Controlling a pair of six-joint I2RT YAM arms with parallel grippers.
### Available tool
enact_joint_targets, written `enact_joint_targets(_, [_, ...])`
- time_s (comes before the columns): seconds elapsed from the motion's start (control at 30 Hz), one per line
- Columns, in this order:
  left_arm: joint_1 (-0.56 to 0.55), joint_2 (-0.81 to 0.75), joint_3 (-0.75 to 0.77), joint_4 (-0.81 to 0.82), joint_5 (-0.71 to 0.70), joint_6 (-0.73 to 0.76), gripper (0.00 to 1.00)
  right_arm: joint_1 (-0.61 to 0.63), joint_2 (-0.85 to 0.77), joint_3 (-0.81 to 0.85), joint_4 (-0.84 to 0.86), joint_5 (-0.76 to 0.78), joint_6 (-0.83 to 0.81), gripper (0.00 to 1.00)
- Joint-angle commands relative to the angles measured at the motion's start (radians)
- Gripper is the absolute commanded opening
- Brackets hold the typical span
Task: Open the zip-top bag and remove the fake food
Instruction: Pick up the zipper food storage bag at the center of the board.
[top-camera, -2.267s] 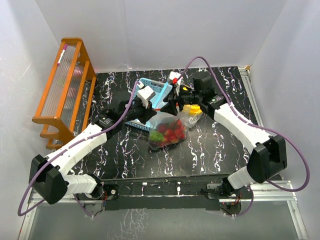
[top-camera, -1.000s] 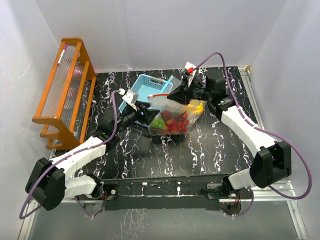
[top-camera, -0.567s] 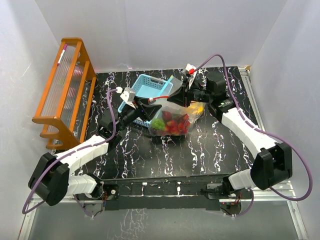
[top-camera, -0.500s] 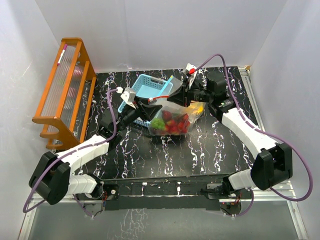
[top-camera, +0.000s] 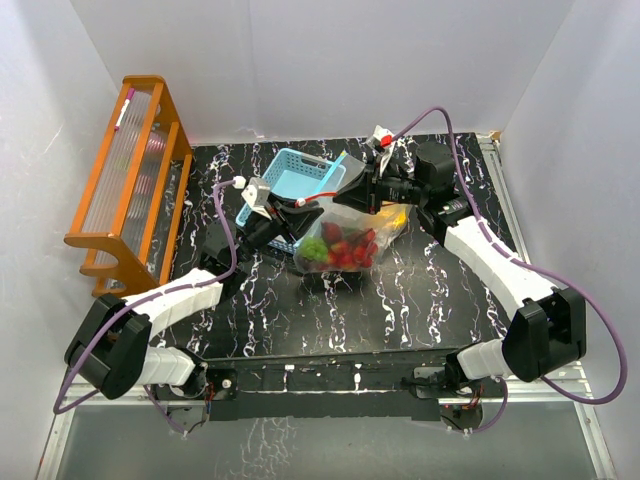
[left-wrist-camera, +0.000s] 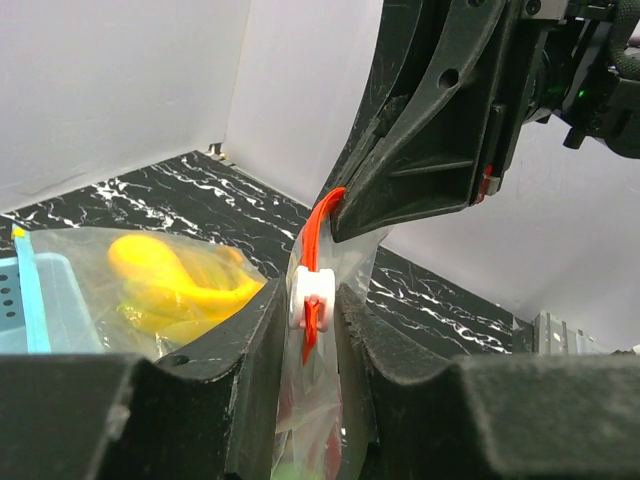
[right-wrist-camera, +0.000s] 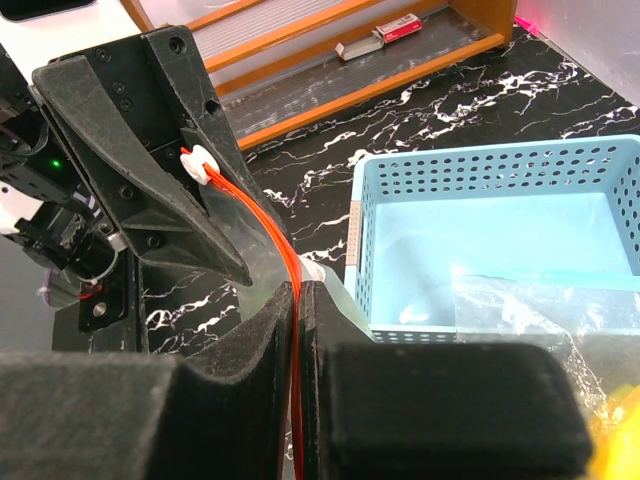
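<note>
The clear zip-top bag (top-camera: 350, 222) hangs above the black marbled table from its red zip strip (right-wrist-camera: 262, 222). My right gripper (right-wrist-camera: 298, 300) is shut on that strip at the bag's right end. My left gripper (left-wrist-camera: 310, 322) has its fingers pressed against both sides of the white slider (left-wrist-camera: 310, 293) at the strip's left end. The fake food (top-camera: 338, 250) lies in the bag's bottom: red strawberries and green pieces; the yellow bananas (left-wrist-camera: 170, 280) are in another clear bag behind. In the top view the two grippers face each other over the bag, left gripper (top-camera: 300, 204) and right gripper (top-camera: 353, 190).
A light-blue slotted basket (top-camera: 298, 174) stands just behind the bag, and the right wrist view shows another clear bag at the basket's edge. An orange wooden rack (top-camera: 132, 175) stands at the table's left edge. White walls close in the back and sides.
My right gripper shut on the bag's zip edge, which was already held up. My left gripper came in to the strip's left end with its jaws part open around the white slider.
</note>
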Motion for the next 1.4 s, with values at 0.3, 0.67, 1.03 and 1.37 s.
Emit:
enact_joint_targets(0.3, [0.009,-0.018,-0.01,0.044,0.025,0.001,0.21,-0.01,-0.038,0.048,0.131,0.005,0.049,0.08])
enact_joint_targets(0.67, [0.008,-0.02,-0.017,0.033,0.027,-0.003,0.39,-0.011,-0.035,0.043,0.151,0.007,0.068,0.08])
enact_joint_targets(1.03, [0.009,-0.014,-0.017,0.031,0.031,-0.008,0.2,-0.013,-0.047,0.03,0.154,0.02,0.068,0.08])
enact_joint_targets(1.37, [0.008,-0.025,0.003,0.001,0.05,0.007,0.0,-0.013,-0.036,0.018,0.157,-0.004,0.072,0.08])
